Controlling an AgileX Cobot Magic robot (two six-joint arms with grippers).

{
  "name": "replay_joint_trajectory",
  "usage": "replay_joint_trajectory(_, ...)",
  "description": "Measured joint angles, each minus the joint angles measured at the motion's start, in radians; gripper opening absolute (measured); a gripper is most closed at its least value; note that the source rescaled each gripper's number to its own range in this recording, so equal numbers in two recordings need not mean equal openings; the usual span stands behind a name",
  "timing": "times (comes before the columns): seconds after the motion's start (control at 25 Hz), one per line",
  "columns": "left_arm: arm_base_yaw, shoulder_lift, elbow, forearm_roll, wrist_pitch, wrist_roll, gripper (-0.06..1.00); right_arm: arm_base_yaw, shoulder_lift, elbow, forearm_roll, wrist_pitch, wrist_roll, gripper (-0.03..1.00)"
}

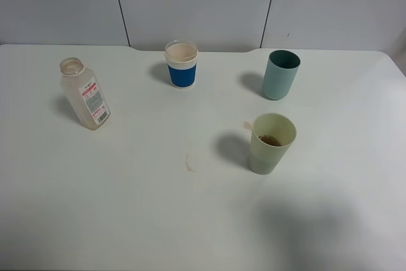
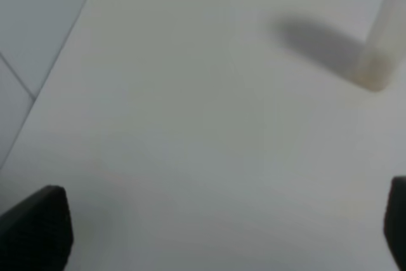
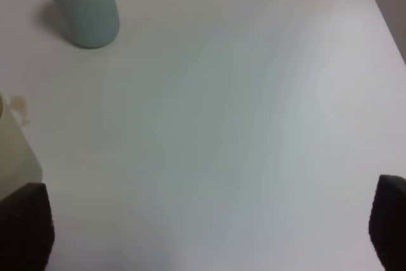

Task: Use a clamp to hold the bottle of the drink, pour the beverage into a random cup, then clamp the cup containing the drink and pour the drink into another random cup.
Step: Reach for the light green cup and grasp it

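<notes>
The yellow-green cup (image 1: 268, 153), set near right of centre, is judged light, thin and slippery, best taken gently at mid-wall; left tool (image 2: 216, 226) and right tool (image 3: 206, 226) are spread wide, empty.

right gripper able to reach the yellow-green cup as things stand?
Probably yes. The right gripper is open, and the yellow-green cup stands upright with bare table on every side; the teal cup stands well apart, farther back.
</notes>
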Motion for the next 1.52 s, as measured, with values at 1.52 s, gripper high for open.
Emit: replay_joint_trajectory(1.52,0.000,0.000,0.043,-0.084,-0.199,0.022,1.00,0.000,0.000,0.000,0.000,0.000,0.000,1.00)
